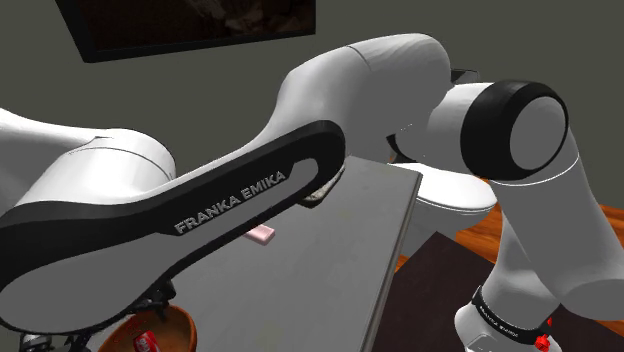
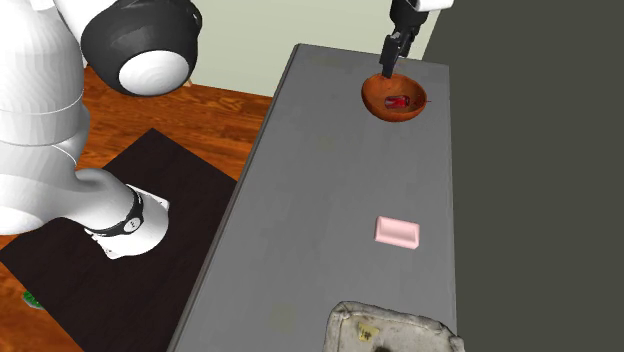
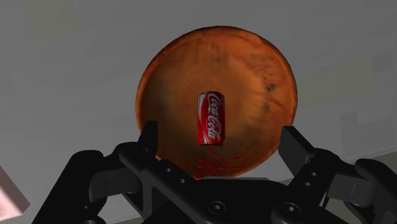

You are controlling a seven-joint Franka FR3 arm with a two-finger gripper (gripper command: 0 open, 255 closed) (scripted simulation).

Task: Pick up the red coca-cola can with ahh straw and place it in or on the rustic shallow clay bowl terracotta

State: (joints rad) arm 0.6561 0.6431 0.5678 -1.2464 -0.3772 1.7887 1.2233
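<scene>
Can (image 3: 211, 118), red with white Coca-Cola script and a thin curly red straw (image 3: 210, 164) at one end, lies on its side inside the shallow orange-brown clay bowl (image 3: 165, 70), near its middle. All-black two-finger gripper (image 3: 221, 130) hangs above the bowl's near rim, fingers (image 3: 149, 137) spread apart, clasping nothing and clear of the can. In the second exterior view the bowl (image 2: 372, 95) sits at the far end of the long grey table (image 2: 330, 200), well apart from a small pink rectangular block (image 2: 397, 232) lying mid-table.
</scene>
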